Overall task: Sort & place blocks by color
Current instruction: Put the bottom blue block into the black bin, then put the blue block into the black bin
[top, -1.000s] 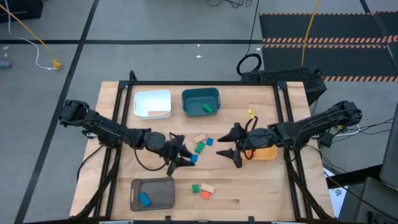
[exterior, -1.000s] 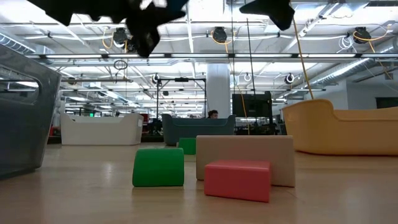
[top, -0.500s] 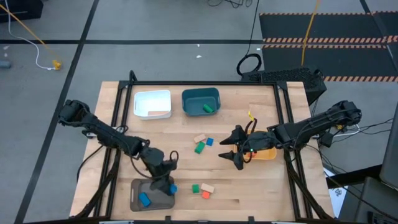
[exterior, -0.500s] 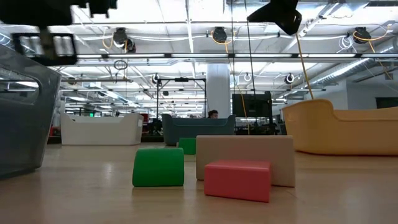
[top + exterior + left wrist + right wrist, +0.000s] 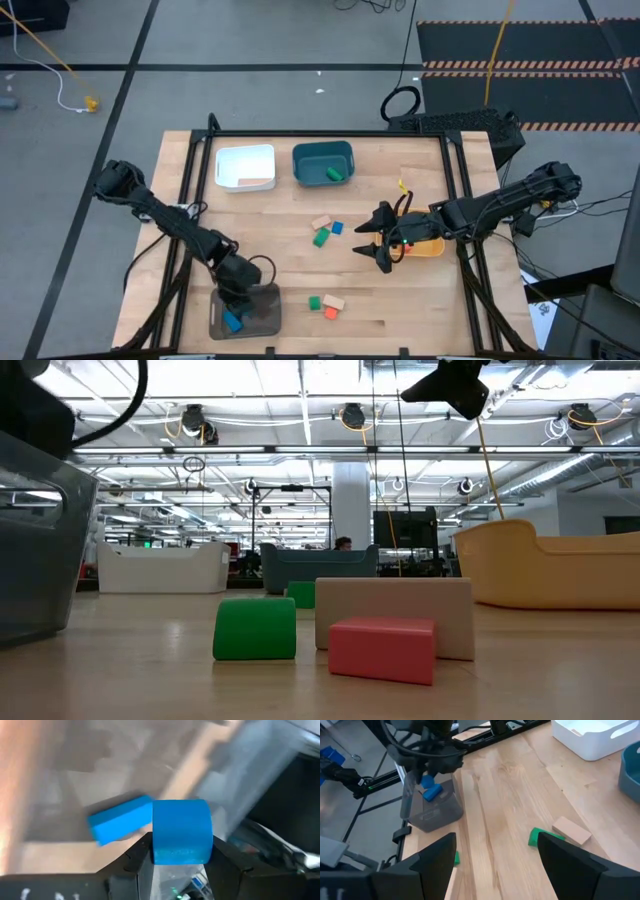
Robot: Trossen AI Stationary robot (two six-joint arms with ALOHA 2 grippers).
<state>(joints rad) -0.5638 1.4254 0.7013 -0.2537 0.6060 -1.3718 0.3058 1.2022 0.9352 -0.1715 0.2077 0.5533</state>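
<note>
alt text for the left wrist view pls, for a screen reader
The left gripper holds a blue block between its two dark fingers, above the inside of the grey bin. A second blue block already lies on the bin's floor just beyond it.

A big lab or workshop hall is shown — not a home. In the low view, a very high ceiling (image 5: 300,420) is seen, crossed by long rows of bright strip lights (image 5: 330,452) and hung with cables. A wide white pillar (image 5: 351,500) is seen far back, with desks and gear spread through the open room behind it. From the high view, a grey floor (image 5: 250,40) marked with dark lines is seen, and black mats edged in orange and white stripes (image 5: 520,66). A wooden table (image 5: 400,310) on a black metal frame is set in the middle — loose wires (image 5: 65,95) are left lying on the floor nearby.
</note>
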